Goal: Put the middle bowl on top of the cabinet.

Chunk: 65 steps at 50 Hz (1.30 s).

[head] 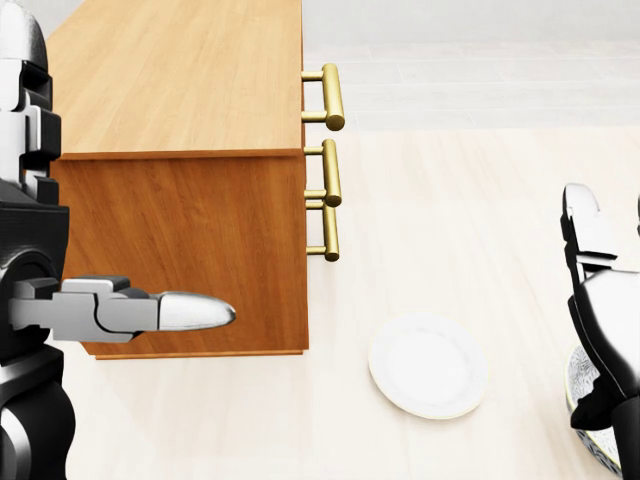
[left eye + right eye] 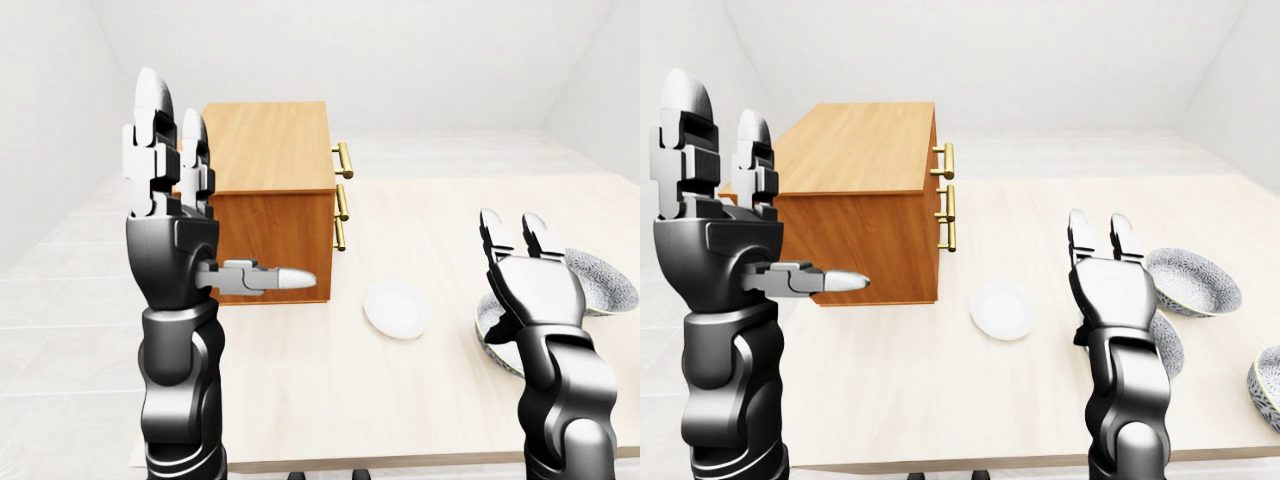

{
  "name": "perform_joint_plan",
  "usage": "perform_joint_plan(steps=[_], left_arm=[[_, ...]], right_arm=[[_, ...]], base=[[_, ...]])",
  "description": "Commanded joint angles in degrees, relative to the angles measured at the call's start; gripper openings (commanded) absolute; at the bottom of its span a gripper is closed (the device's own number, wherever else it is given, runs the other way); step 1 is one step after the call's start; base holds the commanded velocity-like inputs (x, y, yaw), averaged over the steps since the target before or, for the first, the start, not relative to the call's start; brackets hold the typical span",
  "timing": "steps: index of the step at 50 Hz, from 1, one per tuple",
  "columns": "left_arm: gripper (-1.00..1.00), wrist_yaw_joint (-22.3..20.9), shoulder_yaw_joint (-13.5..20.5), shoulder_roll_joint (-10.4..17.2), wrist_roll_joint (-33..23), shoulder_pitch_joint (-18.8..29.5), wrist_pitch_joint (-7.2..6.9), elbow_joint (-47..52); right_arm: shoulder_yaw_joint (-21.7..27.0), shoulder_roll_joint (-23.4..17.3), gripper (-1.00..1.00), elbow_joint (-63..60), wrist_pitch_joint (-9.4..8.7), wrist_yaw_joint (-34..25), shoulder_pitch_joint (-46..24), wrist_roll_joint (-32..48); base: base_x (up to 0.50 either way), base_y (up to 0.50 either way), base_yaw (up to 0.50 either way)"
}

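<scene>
Three patterned grey bowls lie in a row on the right of the table in the right-eye view. The middle bowl (image 2: pixel 1168 346) is half hidden behind my right hand (image 2: pixel 1102 262). That hand is open, fingers upright, holding nothing and raised in front of the bowl. Another bowl (image 2: pixel 1195 282) lies higher in the view, and the third (image 2: pixel 1267 388) is cut by the right edge. The wooden cabinet (image 2: pixel 860 150) with brass handles (image 2: pixel 948 205) stands at upper left. My left hand (image 2: pixel 765 200) is raised at the left, open and empty, thumb pointing right across the cabinet's side.
A small white plate (image 2: pixel 1003 310) lies on the pale wooden table (image 2: pixel 970 410) between the cabinet and the bowls. The table's near edge runs along the bottom of the eye views. White floor and walls surround the table.
</scene>
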State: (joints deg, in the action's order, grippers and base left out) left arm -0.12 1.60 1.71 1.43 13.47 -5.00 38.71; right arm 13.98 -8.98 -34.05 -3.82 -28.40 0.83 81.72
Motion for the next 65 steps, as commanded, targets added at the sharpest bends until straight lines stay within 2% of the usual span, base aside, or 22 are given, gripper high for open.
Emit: perform_joint_plan(steps=[1,11,34,43,44,65], left_arm=[[1.0,-0.16,0.46,0.1,1.39,-0.62,0.0,0.18],[1.0,0.44,0.21,0.23,1.41,-0.11,0.0,0.13],[1.0,0.38,0.12,0.73,0.62,0.23,0.0,-0.66],[1.0,0.16,0.45,0.7,0.75,0.67,0.0,-1.04],[1.0,0.19,0.55,0.71,0.78,0.63,0.0,-0.74],[1.0,0.2,0.55,0.72,0.79,0.63,0.0,-0.73]], right_arm=[[0.24,0.13,1.0,0.05,0.5,0.4,0.76,0.78],[0.49,0.04,1.0,-0.3,1.04,-0.09,0.86,2.55],[0.33,1.35,1.0,3.7,1.86,3.78,4.72,2.37],[0.87,1.78,1.0,4.2,1.91,3.07,7.04,3.21],[0.28,0.99,1.0,4.7,2.57,3.36,7.31,5.88],[0.65,1.41,1.0,4.7,3.08,3.33,7.18,6.09]], base=[[0.0,0.0,0.0],[0.0,0.0,0.0],[0.0,0.0,0.0],[0.0,0.0,0.0],[0.0,0.0,0.0],[0.0,0.0,0.0]])
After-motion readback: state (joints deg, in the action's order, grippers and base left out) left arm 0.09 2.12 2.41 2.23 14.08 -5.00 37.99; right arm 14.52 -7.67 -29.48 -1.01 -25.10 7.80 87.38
